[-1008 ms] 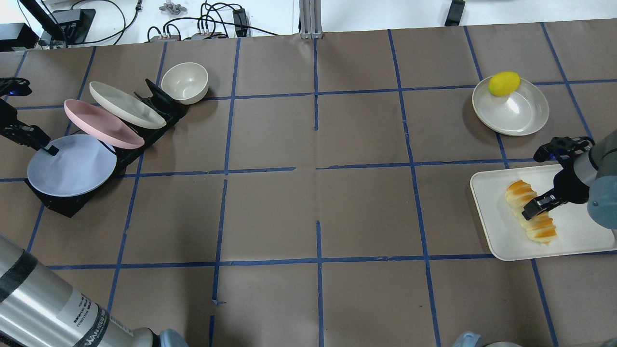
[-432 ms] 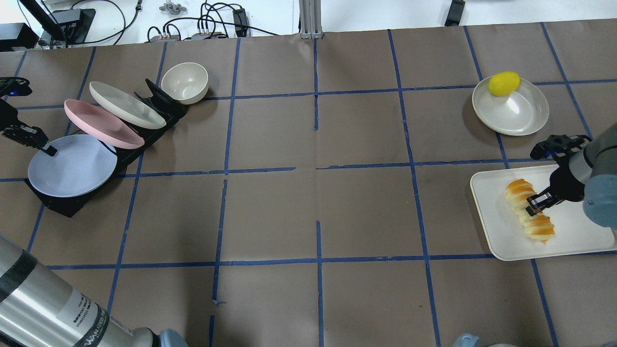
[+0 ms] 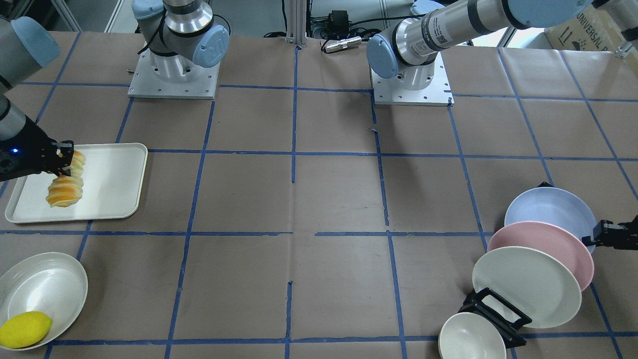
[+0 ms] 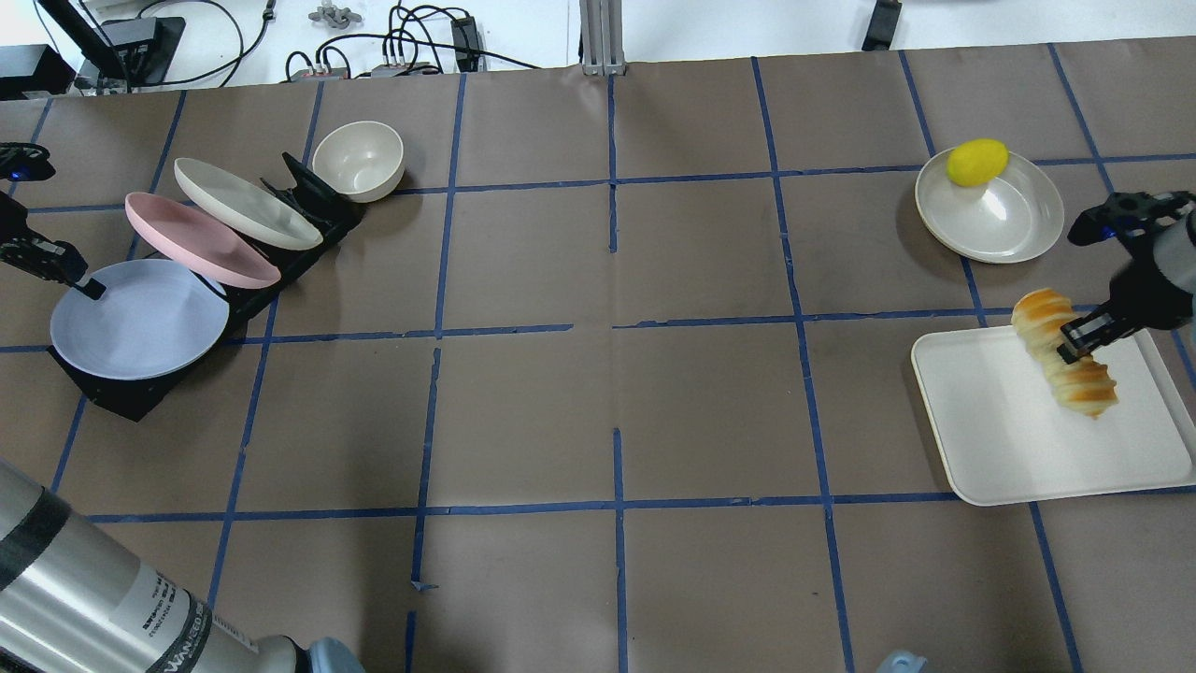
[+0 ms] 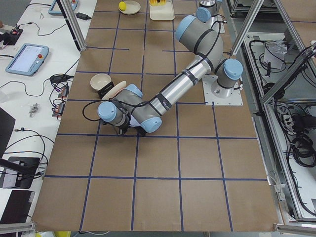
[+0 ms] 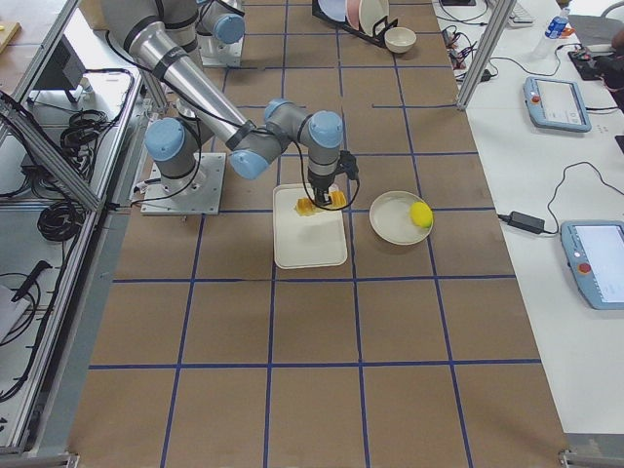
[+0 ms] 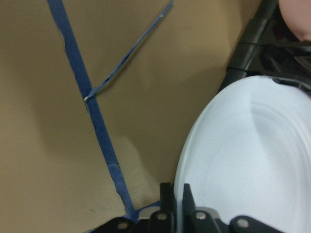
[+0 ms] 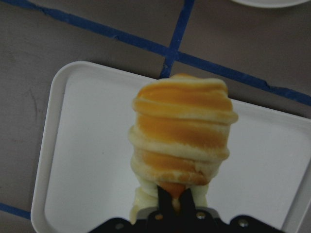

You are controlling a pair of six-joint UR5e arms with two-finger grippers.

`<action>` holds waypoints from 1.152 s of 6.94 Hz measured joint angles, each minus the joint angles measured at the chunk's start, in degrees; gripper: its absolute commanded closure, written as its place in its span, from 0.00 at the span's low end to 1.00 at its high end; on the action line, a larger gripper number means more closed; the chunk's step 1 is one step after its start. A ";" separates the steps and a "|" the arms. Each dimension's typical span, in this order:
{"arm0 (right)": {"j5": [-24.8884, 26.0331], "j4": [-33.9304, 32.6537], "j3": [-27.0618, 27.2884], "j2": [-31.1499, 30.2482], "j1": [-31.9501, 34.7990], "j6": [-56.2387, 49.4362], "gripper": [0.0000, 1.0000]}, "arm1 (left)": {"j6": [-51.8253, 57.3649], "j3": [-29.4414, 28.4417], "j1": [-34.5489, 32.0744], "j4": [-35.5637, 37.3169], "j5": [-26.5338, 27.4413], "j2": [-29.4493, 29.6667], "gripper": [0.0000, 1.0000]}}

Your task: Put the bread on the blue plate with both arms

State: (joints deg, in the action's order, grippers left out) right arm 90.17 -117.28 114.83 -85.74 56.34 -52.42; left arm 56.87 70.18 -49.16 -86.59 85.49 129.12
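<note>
The bread [image 4: 1065, 366] hangs in my right gripper [image 4: 1074, 348], which is shut on its middle and holds it above the white tray [image 4: 1009, 439]. It also shows in the right wrist view [image 8: 182, 141] above the tray [image 8: 87, 160], and in the front view [image 3: 65, 184]. The blue plate [image 4: 140, 320] leans at the near end of the black rack [image 4: 131, 397]. My left gripper [image 4: 89, 285] is shut on the plate's left rim. The left wrist view shows its fingers [image 7: 167, 199] pinching the plate [image 7: 243, 160].
A pink plate [image 4: 201, 240] and a cream plate [image 4: 245, 204] stand in the rack behind the blue one. A cream bowl [image 4: 359, 161] sits at the rack's far end. A yellow lemon [image 4: 977, 161] lies on a cream dish [image 4: 1004, 220] beyond the tray.
My right gripper has shut on the bread and lifted it off the tray, moving right and away. My left gripper has shifted slightly with the blue plate's rim.
</note>
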 measured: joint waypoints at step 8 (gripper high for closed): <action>3.20 34.56 -23.66 -12.31 23.21 35.30 1.00 | -0.74 3.14 -0.14 -17.23 1.84 -16.18 0.91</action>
State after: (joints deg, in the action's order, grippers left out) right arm 93.37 -82.73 91.17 -98.05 79.55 -17.12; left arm 56.13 73.32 -49.30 -103.83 87.33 112.94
